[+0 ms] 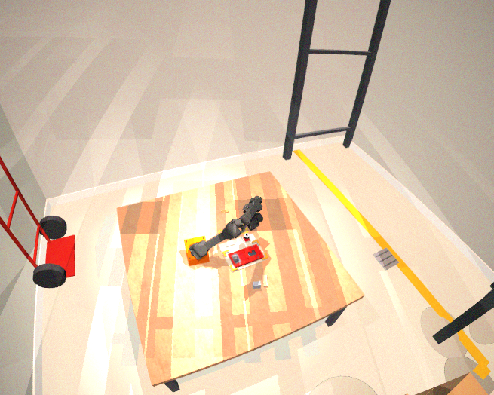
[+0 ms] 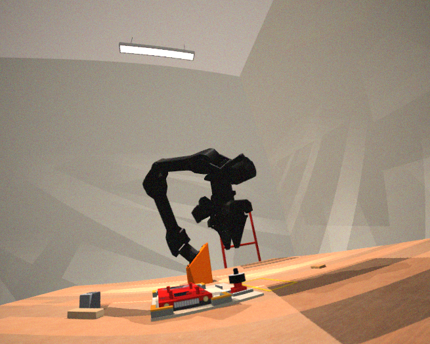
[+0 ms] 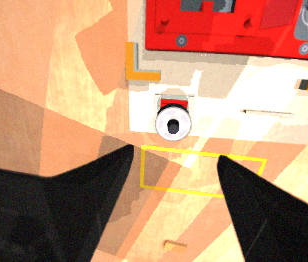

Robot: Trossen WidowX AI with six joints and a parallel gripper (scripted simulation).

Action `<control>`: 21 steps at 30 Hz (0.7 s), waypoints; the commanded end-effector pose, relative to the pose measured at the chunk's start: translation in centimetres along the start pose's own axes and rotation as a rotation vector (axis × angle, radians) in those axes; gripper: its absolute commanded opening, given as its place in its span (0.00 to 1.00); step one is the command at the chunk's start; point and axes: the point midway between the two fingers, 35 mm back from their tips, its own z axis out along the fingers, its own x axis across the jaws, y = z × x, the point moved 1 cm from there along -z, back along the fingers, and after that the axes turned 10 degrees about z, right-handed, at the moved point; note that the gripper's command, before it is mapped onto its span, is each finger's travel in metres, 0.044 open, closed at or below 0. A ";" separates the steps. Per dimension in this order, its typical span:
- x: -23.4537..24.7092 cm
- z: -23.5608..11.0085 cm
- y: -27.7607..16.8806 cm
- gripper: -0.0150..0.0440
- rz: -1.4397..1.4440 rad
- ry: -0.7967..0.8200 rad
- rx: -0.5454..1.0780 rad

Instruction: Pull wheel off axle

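The wheel (image 1: pixel 247 237) (image 2: pixel 236 276) (image 3: pixel 173 122) is black with a pale hub. It sits on the upright axle, on a small red block (image 2: pixel 238 287) at the edge of the white board (image 2: pixel 251 294) (image 3: pixel 215 95). The marked area is a yellow rectangle outline (image 3: pixel 205 154) (image 2: pixel 283 287) on the table just beside the wheel. My gripper (image 2: pixel 232 245) (image 3: pixel 175 155) (image 1: pixel 252 224) is open and empty. It points down and hangs well above the wheel and the near edge of the rectangle, touching nothing.
A red assembly (image 1: pixel 246 256) (image 2: pixel 183 294) (image 3: pixel 220 25) fills the rest of the board. The arm's orange base (image 1: pixel 191 258) (image 2: pixel 200 264) stands behind it. A grey block (image 2: pixel 89 299) (image 1: pixel 256 284) stands beside a wooden tile. A small wooden chip (image 2: pixel 318 266) (image 3: pixel 175 245) lies beyond the rectangle.
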 end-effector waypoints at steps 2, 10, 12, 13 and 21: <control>0.1 1.7 0.1 0.76 0.002 0.006 -0.004; 0.1 7.2 0.2 0.76 0.003 0.007 -0.007; 0.1 7.2 0.2 0.76 0.003 0.007 -0.007; 0.1 7.2 0.2 0.76 0.003 0.007 -0.007; 0.0 7.0 0.2 0.61 0.007 -0.011 -0.007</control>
